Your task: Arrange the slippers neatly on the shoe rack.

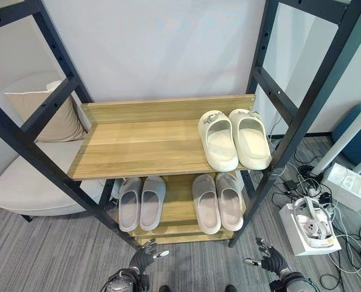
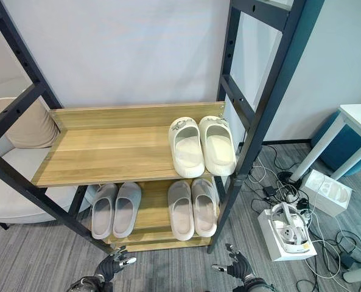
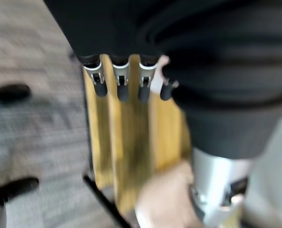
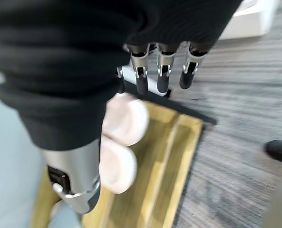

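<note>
A cream pair of slippers [image 1: 234, 139] sits side by side at the right end of the wooden upper shelf [image 1: 137, 146] of the shoe rack. On the lower shelf [image 1: 179, 207] lie two grey pairs: one on the left [image 1: 141, 202], one on the right [image 1: 217, 201]. My left hand [image 1: 142, 258] hangs low in front of the rack, fingers relaxed and holding nothing. My right hand [image 1: 271, 260] hangs low at the right, also open. In the right wrist view the heels of the right grey pair [image 4: 121, 137] show past the fingers [image 4: 162, 78].
A beige armchair [image 1: 28, 176] with a cushion stands left of the rack. A black frame post [image 1: 302, 115] rises at the right. A white box with a headset [image 1: 311, 228], cables and another white box [image 1: 347, 185] lie on the floor at right.
</note>
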`<state>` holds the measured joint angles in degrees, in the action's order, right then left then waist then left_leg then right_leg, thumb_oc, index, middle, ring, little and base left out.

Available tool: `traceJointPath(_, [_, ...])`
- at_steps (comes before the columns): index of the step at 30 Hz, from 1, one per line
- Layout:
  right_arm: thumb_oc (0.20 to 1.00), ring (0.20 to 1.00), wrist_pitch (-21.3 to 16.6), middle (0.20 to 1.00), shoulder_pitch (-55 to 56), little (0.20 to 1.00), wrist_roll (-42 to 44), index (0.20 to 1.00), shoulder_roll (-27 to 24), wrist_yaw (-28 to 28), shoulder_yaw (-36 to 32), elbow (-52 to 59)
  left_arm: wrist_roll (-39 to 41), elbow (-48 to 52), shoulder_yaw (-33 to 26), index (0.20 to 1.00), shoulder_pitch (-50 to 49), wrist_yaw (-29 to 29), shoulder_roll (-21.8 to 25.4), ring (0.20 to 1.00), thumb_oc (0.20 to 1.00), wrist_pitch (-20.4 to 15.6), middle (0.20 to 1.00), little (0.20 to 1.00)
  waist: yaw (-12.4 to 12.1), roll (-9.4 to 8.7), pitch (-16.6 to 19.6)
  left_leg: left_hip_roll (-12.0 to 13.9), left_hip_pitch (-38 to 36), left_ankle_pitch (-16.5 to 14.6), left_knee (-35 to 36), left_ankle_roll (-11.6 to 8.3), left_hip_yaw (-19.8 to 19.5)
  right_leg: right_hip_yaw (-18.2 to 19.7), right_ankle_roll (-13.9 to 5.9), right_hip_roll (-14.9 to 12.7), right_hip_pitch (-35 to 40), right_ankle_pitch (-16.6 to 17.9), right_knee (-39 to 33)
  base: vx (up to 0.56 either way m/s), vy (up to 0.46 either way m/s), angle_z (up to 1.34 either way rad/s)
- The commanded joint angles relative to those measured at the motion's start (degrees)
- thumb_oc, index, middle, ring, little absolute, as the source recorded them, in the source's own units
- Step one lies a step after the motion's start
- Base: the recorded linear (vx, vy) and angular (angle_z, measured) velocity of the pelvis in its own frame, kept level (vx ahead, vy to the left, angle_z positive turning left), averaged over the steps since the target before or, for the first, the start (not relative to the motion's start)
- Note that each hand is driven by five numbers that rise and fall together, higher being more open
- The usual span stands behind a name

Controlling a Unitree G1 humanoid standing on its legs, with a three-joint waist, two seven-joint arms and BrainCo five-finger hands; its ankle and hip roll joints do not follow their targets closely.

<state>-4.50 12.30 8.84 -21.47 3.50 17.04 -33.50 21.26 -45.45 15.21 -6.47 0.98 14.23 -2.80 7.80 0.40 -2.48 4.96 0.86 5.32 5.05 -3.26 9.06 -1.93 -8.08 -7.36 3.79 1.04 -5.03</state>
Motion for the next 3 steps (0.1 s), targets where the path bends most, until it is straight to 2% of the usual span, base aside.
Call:
traceJointPath(1, [1.0, 1.0, -1.74, 1.0, -4.4, 1.0, 3.55, 1.0, 1.96, 1.95, -1.32, -0.99, -1.94, -1.4, -2.14, 1.0, 5.07, -2.7, 0.92, 1.0, 1.0, -2.25, 1.0, 1.0, -1.08, -1.61, -1.95, 2.57, -4.55, -6.09, -0.05, -1.87, -0.46, -1.77, -1.68, -1.63, -2.34, -0.35, 0.27, 0.0, 0.0, 0.0])
traceJointPath(3, [1.0, 1.0, -1.73, 1.0, -5.27, 1.0, 4.45, 1.0, 2.43, 2.3, -1.59, -2.81, -2.57, -2.35, -2.26, 1.0, 5.27, -2.97, 0.73, 1.0, 1.0, -2.53, 1.0, 1.0, -1.18, -1.64, -1.94, 2.57, -4.73, -6.14, -0.05, -1.86, -0.41, -1.71, -1.67, -1.62, -2.19, -0.36, 0.27, 0.0, 0.0, 0.0])
